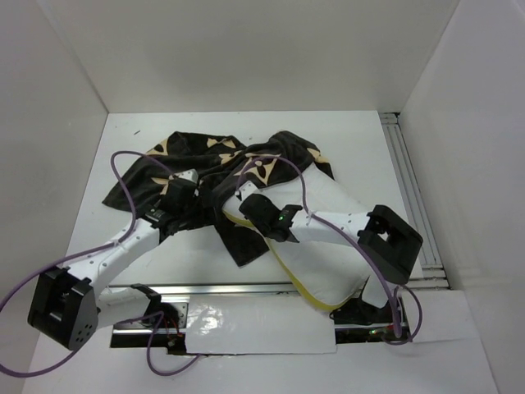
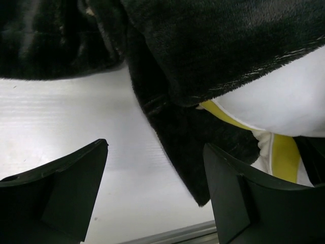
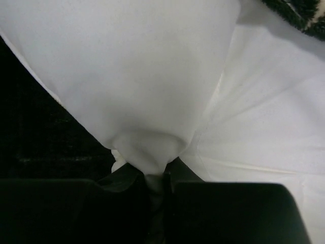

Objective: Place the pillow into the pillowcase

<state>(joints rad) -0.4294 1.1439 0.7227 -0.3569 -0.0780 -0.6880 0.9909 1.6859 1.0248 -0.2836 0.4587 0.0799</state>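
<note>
The pillowcase [image 1: 205,160], dark plush with tan motifs, lies crumpled at the middle back of the table. The white pillow [image 1: 316,267] with yellow piping lies to its right, its far end tucked under the pillowcase's edge. My left gripper [image 1: 187,195] is open and empty, low over the table beside the pillowcase's near flap; in the left wrist view [image 2: 156,145] the flap [image 2: 213,46] lies by the right finger, under the pillow's edge. My right gripper [image 1: 246,205] is shut on a pinch of the pillow's cloth [image 3: 142,66], its jaws [image 3: 160,175] closed on the fold, with dark pillowcase [image 3: 30,132] at the left.
An aluminium rail [image 1: 246,289] runs along the near edge and another [image 1: 410,180] along the right side. White walls enclose the table on three sides. A white sheet [image 1: 246,324] lies in front of the rail. Purple cables loop over both arms.
</note>
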